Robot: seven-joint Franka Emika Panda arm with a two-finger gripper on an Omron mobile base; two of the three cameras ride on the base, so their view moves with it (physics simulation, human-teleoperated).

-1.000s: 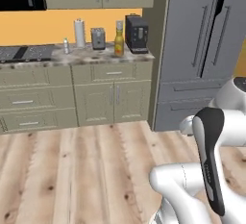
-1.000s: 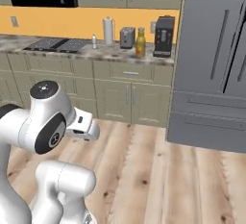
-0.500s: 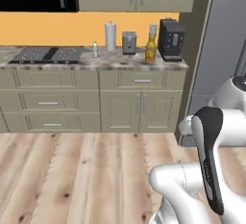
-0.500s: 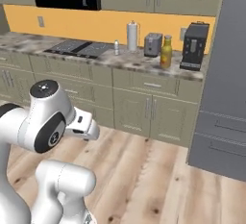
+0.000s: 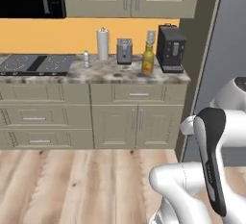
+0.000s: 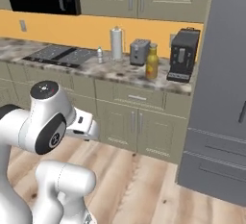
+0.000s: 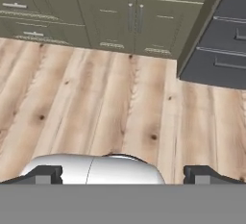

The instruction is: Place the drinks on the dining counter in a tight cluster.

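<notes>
So over the last second our whole view slid sideways: the worktop stuff drifted right across both base views and the fridge got pushed toward the edge. That was just the base driving, nothing on the counter actually moved. For the task, we reckoned we were still in the travel phase, swinging round, with no drink picked up yet.

Our gripper (image 7: 122, 172) was spread as wide as it goes and carrying nothing, pointed down at the wooden floor (image 7: 96, 107).

The only drink we could spot was the yellow juice bottle (image 5: 148, 58), standing upright on the marble worktop (image 5: 110, 74) between the toaster (image 5: 124, 51) and the black coffee machine (image 5: 170, 48). There was also a tiny bottle-ish thing (image 5: 86, 58) near the paper towel roll (image 5: 103, 44), too small for us to call.

Around us: the stovetop (image 5: 36, 63) to the left, the grey fridge (image 6: 226, 98) on the right. Those neighbours leave the juice bottle clear from the front, so reaching in looked open.
</notes>
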